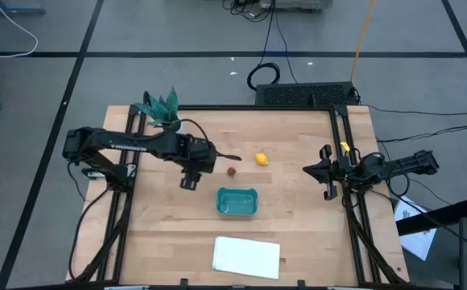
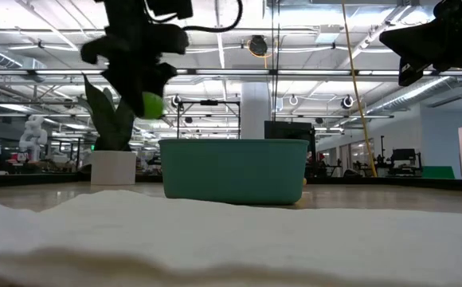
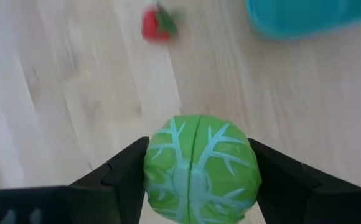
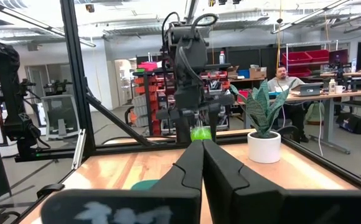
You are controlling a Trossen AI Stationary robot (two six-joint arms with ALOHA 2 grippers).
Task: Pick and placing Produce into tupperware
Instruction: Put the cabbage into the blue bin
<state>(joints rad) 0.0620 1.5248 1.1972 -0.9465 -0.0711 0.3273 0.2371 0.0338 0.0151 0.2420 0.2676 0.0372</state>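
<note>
My left gripper (image 1: 202, 163) hangs over the table's middle, left of the tupperware (image 1: 237, 201), shut on the round light-green produce piece (image 3: 200, 168). The arm hides that piece in the high view. In the low view the piece (image 2: 152, 104) hangs higher than the tupperware's rim (image 2: 235, 143). The small red piece (image 1: 231, 171) and the yellow lemon-like piece (image 1: 261, 159) lie on the wood, on the far side of the tupperware. My right gripper (image 1: 324, 171) waits near the table's right edge, shut and holding nothing. My left gripper pinches the light-green piece between its two fingers (image 3: 127, 171), one on each opposite side (image 3: 255, 177) of the ball. The fingers come from above, slanting down. The piece is lifted clear of the table.
A teal-leaved plant in a white pot (image 1: 163, 109) stands at the far left of the table. A flat white sheet (image 1: 246, 256) lies near the near edge. Black frame rails (image 1: 342, 145) run along the table's left and right sides. A person (image 4: 283, 78) sits in the room beyond.
</note>
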